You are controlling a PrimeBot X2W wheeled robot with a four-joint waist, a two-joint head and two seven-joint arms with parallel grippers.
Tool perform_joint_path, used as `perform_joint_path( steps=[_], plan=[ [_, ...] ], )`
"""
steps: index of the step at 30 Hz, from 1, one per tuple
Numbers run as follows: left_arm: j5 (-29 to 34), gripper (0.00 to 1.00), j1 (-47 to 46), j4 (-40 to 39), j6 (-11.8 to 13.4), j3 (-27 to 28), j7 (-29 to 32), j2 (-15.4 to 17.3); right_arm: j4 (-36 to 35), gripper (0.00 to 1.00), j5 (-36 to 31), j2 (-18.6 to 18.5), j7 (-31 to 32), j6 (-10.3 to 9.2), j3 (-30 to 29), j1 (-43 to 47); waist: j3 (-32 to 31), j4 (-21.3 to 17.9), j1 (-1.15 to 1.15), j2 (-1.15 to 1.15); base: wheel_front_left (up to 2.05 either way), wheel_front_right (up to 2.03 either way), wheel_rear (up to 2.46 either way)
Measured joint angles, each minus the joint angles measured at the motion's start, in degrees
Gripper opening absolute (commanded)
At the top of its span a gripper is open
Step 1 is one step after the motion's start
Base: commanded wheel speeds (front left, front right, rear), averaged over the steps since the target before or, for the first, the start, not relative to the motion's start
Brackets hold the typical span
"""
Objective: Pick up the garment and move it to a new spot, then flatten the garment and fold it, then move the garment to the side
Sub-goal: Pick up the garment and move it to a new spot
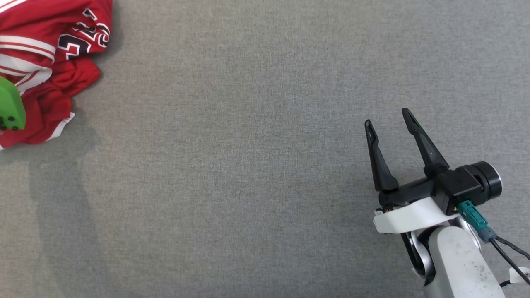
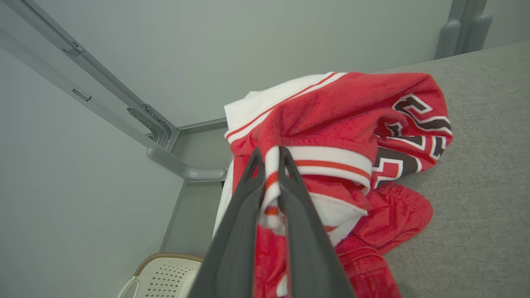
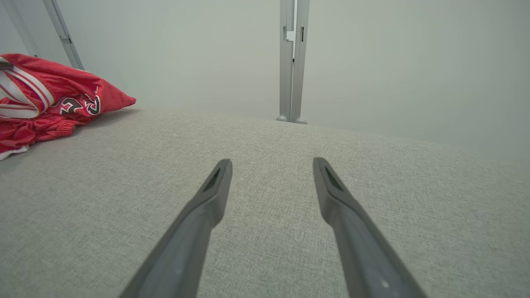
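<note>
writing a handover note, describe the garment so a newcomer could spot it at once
Start from the grey cloth-covered table and look to its far left side. There the garment lies crumpled, pinched by the left tool. It is bright red with white stripes and dark white-edged numerals, unlike the plain grey around it.

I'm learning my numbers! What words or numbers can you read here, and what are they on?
Possibly "2": a black, white-edged digit on the crumpled red garment.
Other digits beside it: folded into creases, unreadable.
White tag on a cable: its mark is too small to read.
</note>
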Motion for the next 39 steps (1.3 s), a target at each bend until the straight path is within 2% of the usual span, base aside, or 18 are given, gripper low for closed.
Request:
perform_joint_path(
  steps=[10, 18, 22, 27, 31, 35, 39],
  plan=[
    [3.2, 0.00, -3.8, -3.4, -1.2, -4.7, -2.1, 1.0, 1.7, 1.00, 2.9, 0.0, 0.0, 0.00, -1.2, 2.2, -7.4, -0.8, -0.01, 0.00, 0.00, 0.00, 0.00],
    [4.2, 0.00, -5.4, -12.0, -1.7, -11.1, -1.6, -0.2, 2.4, 1.00, 4.8, 0.0, 0.0, 0.00, -3.1, 5.3, -14.9, -2.4, -0.01, 0.00, 0.00, 0.00, 0.00],
    [2.4, 0.00, -6.0, -18.1, -1.7, -14.2, 0.5, -1.1, 2.7, 1.00, 5.4, 0.0, 0.0, 0.00, -4.1, 6.9, -18.5, -3.7, -0.01, 0.00, 0.00, 0.00, 0.00],
    [0.0, 0.00, -7.9, -26.8, -1.7, -15.6, 3.5, -2.5, 2.6, 1.00, 6.0, 0.0, 0.0, 0.00, -5.2, 8.6, -21.8, -5.9, -0.01, 0.00, 0.00, 0.00, 0.00],
    [-3.9, 0.00, -8.0, -33.4, -1.7, -15.3, 6.8, -5.3, 2.4, 1.00, 6.3, 0.0, 0.0, 0.00, -5.6, 9.0, -23.2, -8.4, -0.01, 0.00, 0.00, 0.00, 0.00],
    [-7.2, 0.00, -6.2, -38.2, -0.1, -14.4, 8.9, -7.4, 2.1, 1.00, 6.6, 0.0, 0.0, 0.00, -5.7, 9.1, -23.5, -10.5, -0.01, 0.00, 0.00, 0.00, 0.00],
    [-8.7, 0.00, 0.3, -37.9, 1.6, -15.0, 8.7, -7.8, 1.9, 1.00, 7.1, 0.0, 0.0, 0.00, -5.5, 8.8, -22.1, -11.7, -0.01, 0.00, 0.00, 0.00, 0.00]
  ],
)
